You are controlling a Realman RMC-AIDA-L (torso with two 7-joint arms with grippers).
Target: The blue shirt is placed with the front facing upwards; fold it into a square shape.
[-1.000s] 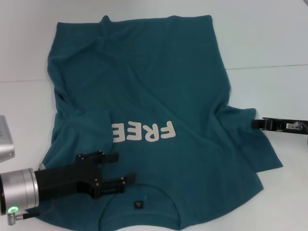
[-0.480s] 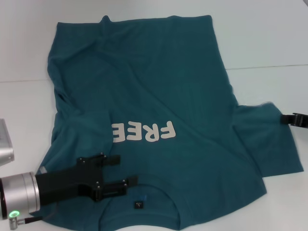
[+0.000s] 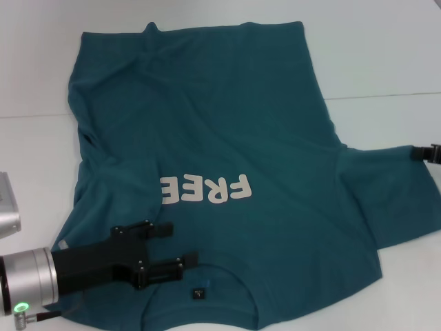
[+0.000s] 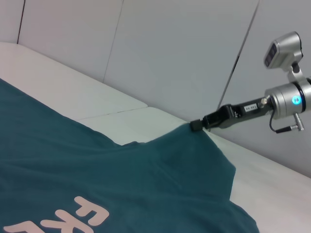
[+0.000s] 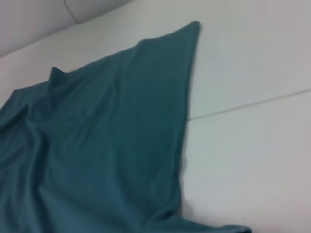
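Note:
The blue shirt (image 3: pixel 220 124) lies front up on the white table, its collar and small dark neck label (image 3: pixel 198 294) nearest me. The cream "FREE" lettering (image 3: pixel 205 189) reads upside down. My left gripper (image 3: pixel 180 243) hovers open over the shirt's left shoulder, just beside the collar. At the far right edge, my right gripper (image 3: pixel 422 153) is shut on the tip of the right sleeve, which is stretched outward. In the left wrist view the right gripper (image 4: pixel 196 125) holds that sleeve tip slightly raised off the table. The shirt covers the left part of the right wrist view.
A seam (image 3: pixel 386 95) runs across the white table (image 3: pixel 386 62) at right. The corner of a grey device (image 3: pixel 7 207) sits at the left edge. A pale wall (image 4: pixel 170 48) stands behind the table in the left wrist view.
My right gripper has pulled the right sleeve outward to the right, unfolding and stretching it. The left gripper keeps still and stays open.

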